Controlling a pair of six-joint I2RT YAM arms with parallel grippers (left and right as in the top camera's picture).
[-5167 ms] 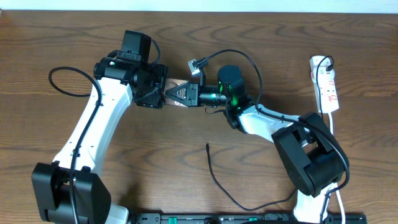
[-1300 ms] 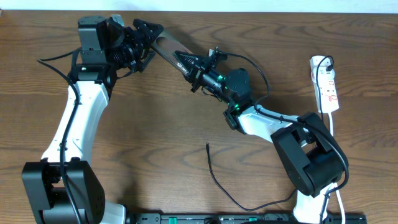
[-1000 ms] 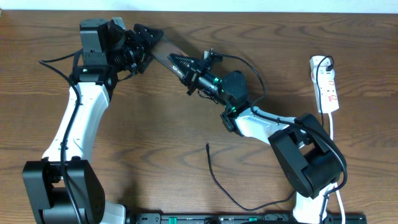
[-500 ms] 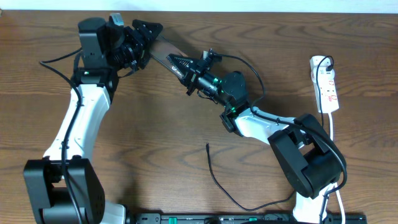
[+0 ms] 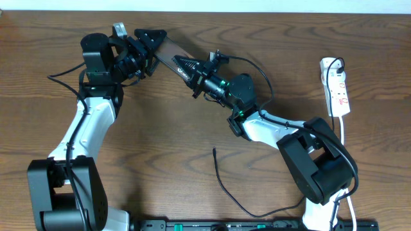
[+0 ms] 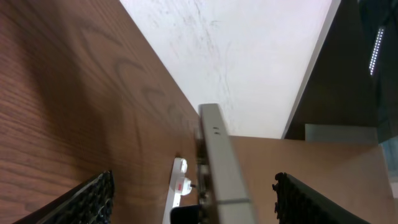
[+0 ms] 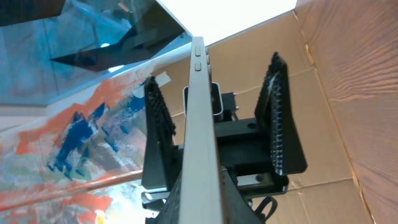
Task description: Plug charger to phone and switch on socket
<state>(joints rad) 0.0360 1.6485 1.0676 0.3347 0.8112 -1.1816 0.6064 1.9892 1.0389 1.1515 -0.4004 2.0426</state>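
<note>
The phone (image 5: 168,52) is held in the air toward the far edge, tilted. My right gripper (image 5: 184,63) is shut on its near end. My left gripper (image 5: 153,43) is open around the far end. In the left wrist view its fingers (image 6: 193,177) stand wide apart, with the phone's edge (image 6: 217,155) between them and untouched. In the right wrist view the phone (image 7: 198,118) runs edge-on out of my right jaws (image 7: 202,183). The charger cable (image 5: 222,183) lies loose on the table in front, its tip (image 5: 214,150) free. The socket (image 5: 339,87) lies at the far right edge.
The socket's white cord (image 5: 344,128) runs down the right side past the right arm's base (image 5: 318,170). The socket also shows small in the left wrist view (image 6: 179,184). A thick black robot cable (image 5: 61,80) loops at the left.
Since 5 s ago both grippers and the phone have risen from mid-table toward the far edge. In the last second the left wrist has shifted slightly; the phone has barely moved.
</note>
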